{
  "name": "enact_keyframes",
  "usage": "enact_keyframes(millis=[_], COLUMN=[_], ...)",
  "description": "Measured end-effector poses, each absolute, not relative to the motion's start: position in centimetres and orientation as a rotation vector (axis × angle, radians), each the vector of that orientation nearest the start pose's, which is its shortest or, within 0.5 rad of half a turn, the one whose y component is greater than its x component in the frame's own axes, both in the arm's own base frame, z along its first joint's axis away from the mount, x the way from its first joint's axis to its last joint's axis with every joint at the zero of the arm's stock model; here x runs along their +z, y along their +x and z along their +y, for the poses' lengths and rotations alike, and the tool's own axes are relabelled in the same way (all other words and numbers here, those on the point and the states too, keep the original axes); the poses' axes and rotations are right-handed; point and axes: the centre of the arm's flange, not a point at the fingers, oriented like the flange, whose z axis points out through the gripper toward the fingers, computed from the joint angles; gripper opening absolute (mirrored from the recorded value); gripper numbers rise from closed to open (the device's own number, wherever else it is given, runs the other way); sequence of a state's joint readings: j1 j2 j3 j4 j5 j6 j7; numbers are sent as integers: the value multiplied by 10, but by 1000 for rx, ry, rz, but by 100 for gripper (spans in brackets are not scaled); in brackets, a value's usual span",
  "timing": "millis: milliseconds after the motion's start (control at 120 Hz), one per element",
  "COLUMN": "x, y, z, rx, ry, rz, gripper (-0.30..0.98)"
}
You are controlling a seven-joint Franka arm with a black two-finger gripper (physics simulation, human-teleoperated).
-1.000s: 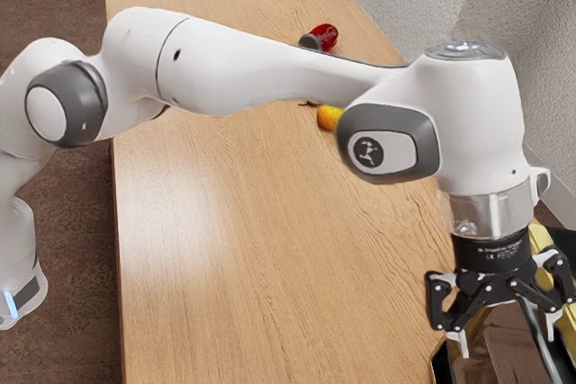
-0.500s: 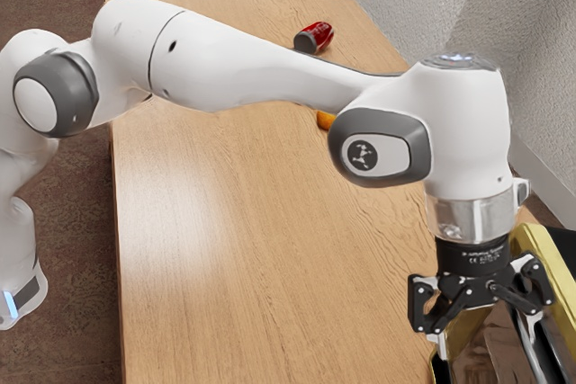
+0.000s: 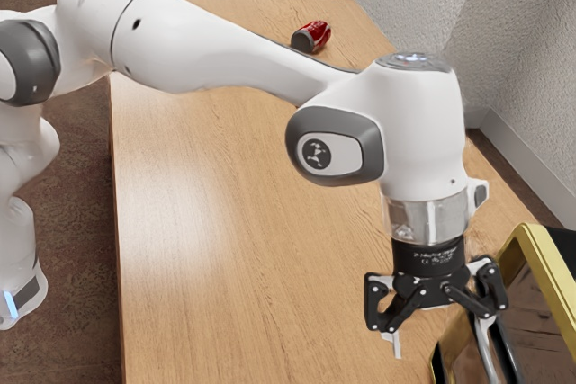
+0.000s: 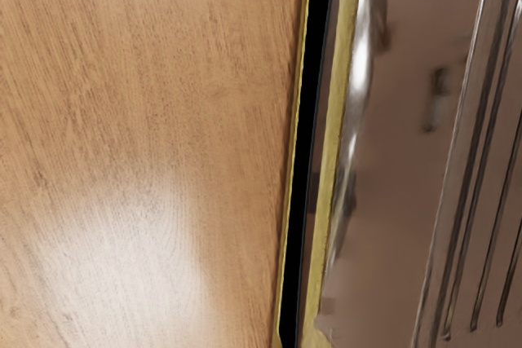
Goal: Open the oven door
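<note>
Gripper [image 3: 443,339]: hanging below the wrist, pointing down, empty between its two fingers, which stand wide apart and clamped on nothing
Fingers [image 3: 393,343]: slim and pale-tipped, one toward the exterior view's left above bare wood, the other by the oven handle
Oven handle [image 3: 485,345]: silver, running down from just beside the finger nearer the exterior view's right; cannot tell if touching it
Oven door [image 3: 542,339]: brown and glossy, close by the gripper, past the handle toward the exterior view's lower right; cannot tell how far ajar, if at all
Gold trim [image 3: 511,254]: bordering the brown front, past the gripper on the exterior view's right, and seen again as narrow strips beside black in the wrist view
Grooves [image 4: 483,201]: dark, narrow and nearly parallel, in the brown area on the far side of the trim from the wood
Table [image 3: 198,258]: light wood, under the gripper and stretching away toward the exterior view's left
Red can [image 3: 315,35]: lying on its side, well apart from the gripper, toward the table's far end
Wall [image 3: 405,6]: pale and rough, farther off than the gripper, behind the table
</note>
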State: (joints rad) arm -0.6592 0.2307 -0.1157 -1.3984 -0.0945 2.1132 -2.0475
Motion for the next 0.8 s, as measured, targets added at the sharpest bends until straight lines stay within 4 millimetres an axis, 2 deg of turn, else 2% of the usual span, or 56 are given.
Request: enact_keyframes(millis=[300,550,633,700,742,800], x=[620,611,618,635,649,668], y=[454,409,396,390,371,322], z=[-456,-440,-429,-419,-425,-451], rx=[48,35,16,-3,2,42], ry=[-2905,-2927,-2934,-2927,-2952,-3034], rz=[-2201,-2181,-2204,-2272,-2283,-2234], gripper=[68,68,68,68,68,68])
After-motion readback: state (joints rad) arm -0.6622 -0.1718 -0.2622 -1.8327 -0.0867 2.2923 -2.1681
